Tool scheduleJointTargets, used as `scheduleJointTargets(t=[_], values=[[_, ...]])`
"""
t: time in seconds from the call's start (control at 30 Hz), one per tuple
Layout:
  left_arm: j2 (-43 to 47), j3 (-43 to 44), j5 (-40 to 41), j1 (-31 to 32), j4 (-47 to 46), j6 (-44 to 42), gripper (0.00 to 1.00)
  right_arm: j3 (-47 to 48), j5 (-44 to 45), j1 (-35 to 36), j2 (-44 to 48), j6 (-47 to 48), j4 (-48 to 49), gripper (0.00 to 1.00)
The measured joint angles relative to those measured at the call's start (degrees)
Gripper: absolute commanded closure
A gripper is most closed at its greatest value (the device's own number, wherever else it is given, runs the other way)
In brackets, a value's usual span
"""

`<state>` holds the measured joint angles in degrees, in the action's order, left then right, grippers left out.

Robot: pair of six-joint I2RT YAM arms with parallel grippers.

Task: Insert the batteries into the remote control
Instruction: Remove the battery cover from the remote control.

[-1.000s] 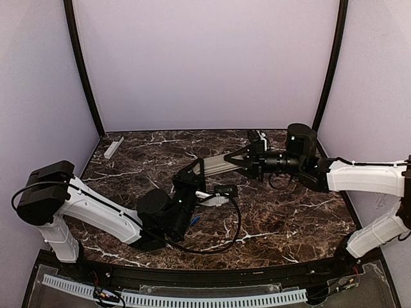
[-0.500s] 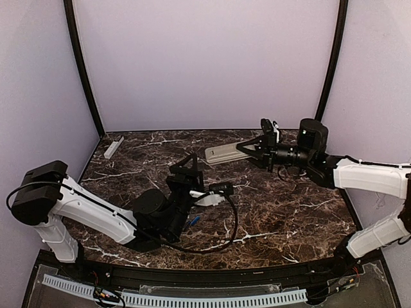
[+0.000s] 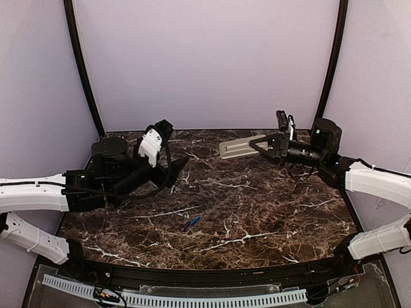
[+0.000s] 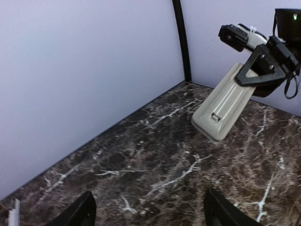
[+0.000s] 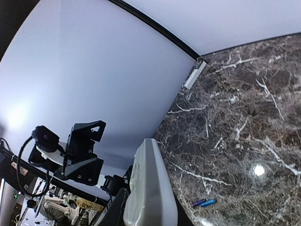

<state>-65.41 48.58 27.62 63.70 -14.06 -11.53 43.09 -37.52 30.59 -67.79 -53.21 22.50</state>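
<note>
The remote control [image 3: 236,148] is held off the table at the back right, its pale back side showing in the left wrist view [image 4: 225,106]. My right gripper [image 3: 266,146] is shut on its end, and the handset [image 5: 150,188] fills the space between the jaws [image 5: 146,213]. Two slim batteries [image 3: 191,222], one blue and one darker, lie together on the marble near the front middle, also seen in the right wrist view [image 5: 203,203]. My left gripper [image 3: 177,169] hovers at the left rear, open and empty [image 4: 149,216], far from both.
The dark marble table [image 3: 270,212] is enclosed by lilac walls with black corner posts [image 3: 83,70]. A narrow pale grey bar [image 5: 195,74] lies along the back left wall, its end showing in the left wrist view [image 4: 14,212].
My left gripper opened and its arm swung from the table's middle back to the left rear. My right gripper carried the remote rightward and toward the back. The batteries stayed put.
</note>
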Motion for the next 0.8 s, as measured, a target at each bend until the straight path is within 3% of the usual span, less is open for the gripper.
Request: scheduleJointTargets(t=[0.17,0.37,0.6,0.8], values=[[-4.2,0.4,-16.2,-4.7,4.4,22.9,0.26,-8.3,2.4,0.3,-1.4,-1.0,0.7,1.00],[-10.2,0.1,-27.9,-5.7,2.0,41.7,0.30,-13.6,6.5,2.2,-2.6,-3.7,1.7,1.00],[-17.8,0.6,-34.0,-5.7,-0.1,55.1,0.30,-14.8,13.7,7.2,-2.8,-6.6,3.5,1.00],[-23.6,4.8,-37.4,-5.7,-1.0,60.0,0.31,-16.1,17.2,9.0,-4.0,-8.4,4.9,1.00]])
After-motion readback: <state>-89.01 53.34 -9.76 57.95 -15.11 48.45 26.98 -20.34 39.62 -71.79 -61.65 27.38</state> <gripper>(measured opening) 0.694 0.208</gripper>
